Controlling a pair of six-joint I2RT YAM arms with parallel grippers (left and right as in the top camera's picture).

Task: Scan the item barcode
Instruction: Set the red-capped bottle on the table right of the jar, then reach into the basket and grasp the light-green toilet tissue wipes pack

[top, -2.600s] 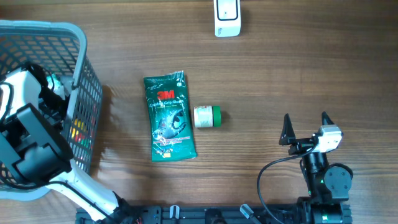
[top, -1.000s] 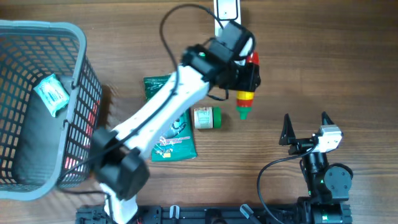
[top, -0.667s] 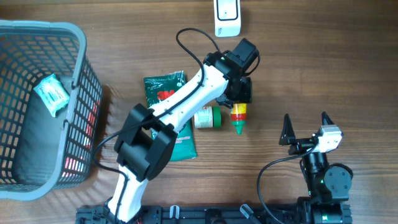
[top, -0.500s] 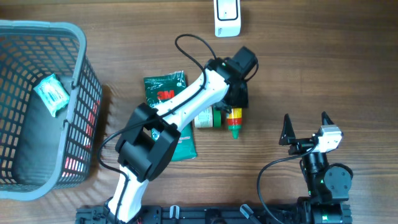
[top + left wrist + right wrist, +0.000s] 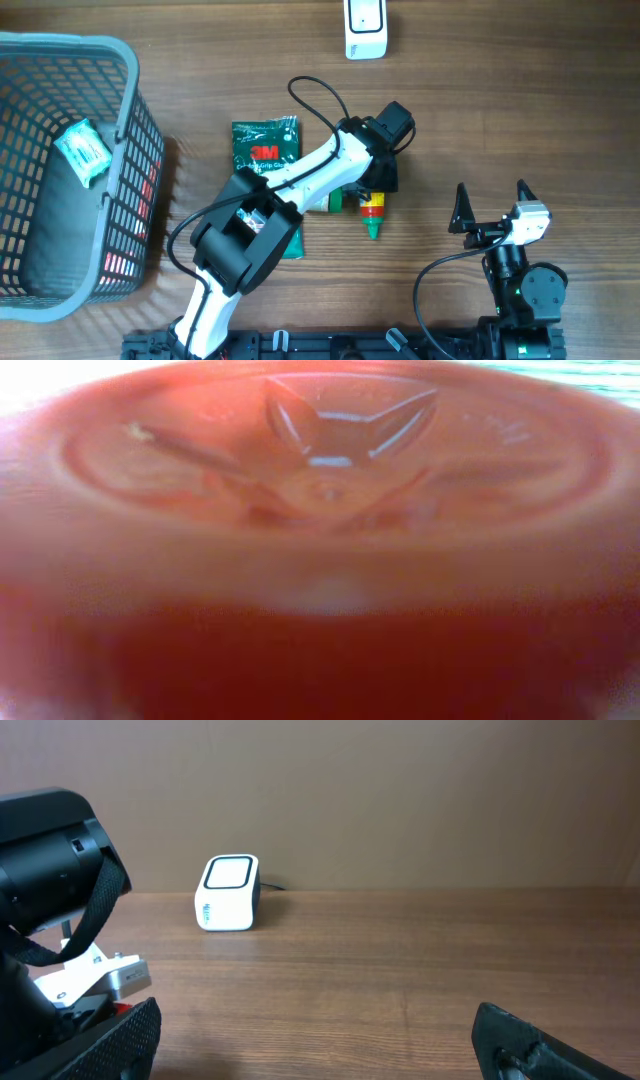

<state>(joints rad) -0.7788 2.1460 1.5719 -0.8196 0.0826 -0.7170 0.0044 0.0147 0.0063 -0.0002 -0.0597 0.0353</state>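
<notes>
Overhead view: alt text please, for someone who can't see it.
The left gripper sits at the red end of a red, yellow and green bottle, beside a green 3M packet. A white scanner stands at the far edge, a grey basket on the left, the open right gripper lower right.

**Left arm carries bottle back from the scanner**

Buried in the basket [image 5: 130,120] moments earlier, the left arm [image 5: 310,175] first reached out to just beside the scanner [image 5: 365,25] and has since drawn toward the near edge. Its left gripper [image 5: 377,188] and the red, yellow and green bottle [image 5: 373,214] now sit just right of the green-capped jar [image 5: 335,200]. The arm now hides most of that jar and a broad band across the green 3M pack [image 5: 262,150]. A teal-and-white packet [image 5: 82,150] has come into view inside the basket.
</notes>
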